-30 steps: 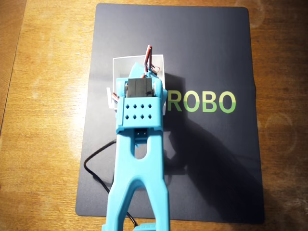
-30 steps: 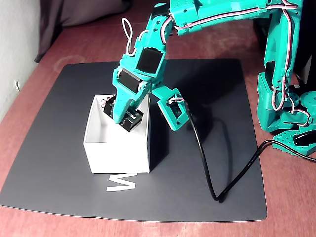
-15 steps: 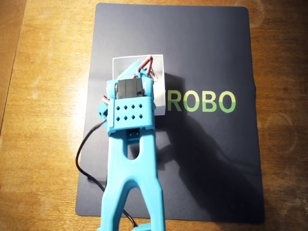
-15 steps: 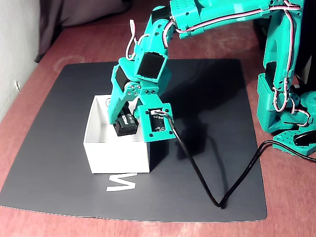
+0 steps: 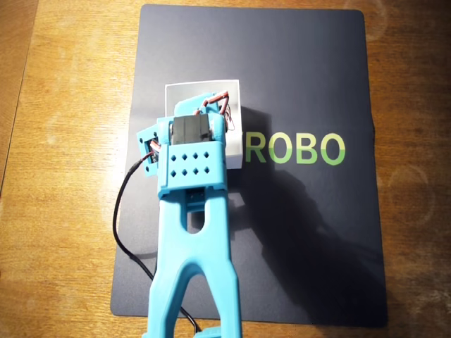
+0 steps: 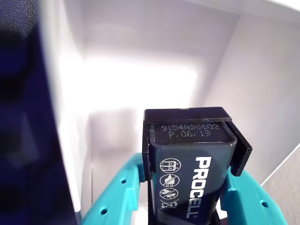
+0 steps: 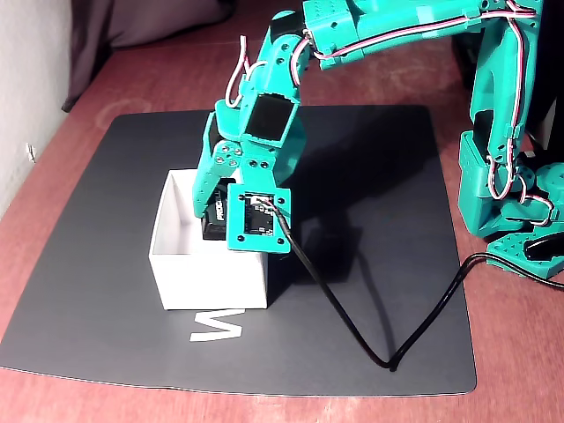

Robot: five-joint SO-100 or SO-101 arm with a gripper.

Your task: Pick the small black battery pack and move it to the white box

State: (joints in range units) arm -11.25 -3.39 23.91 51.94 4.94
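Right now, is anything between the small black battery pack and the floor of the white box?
Nothing visible. The small black PROCELL battery pack, held between the teal jaws, is already inside the square white card box, whose floor looks bare.

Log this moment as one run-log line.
gripper: shut on battery pack | battery pack: held inside white box, above floor | release: not yet

Battery mostly hidden by the arm

Overhead, the arm (image 5: 190, 211) covers the box's (image 5: 182, 90) lower half; the battery (image 6: 190, 173) is cut off below, perhaps still gripped.
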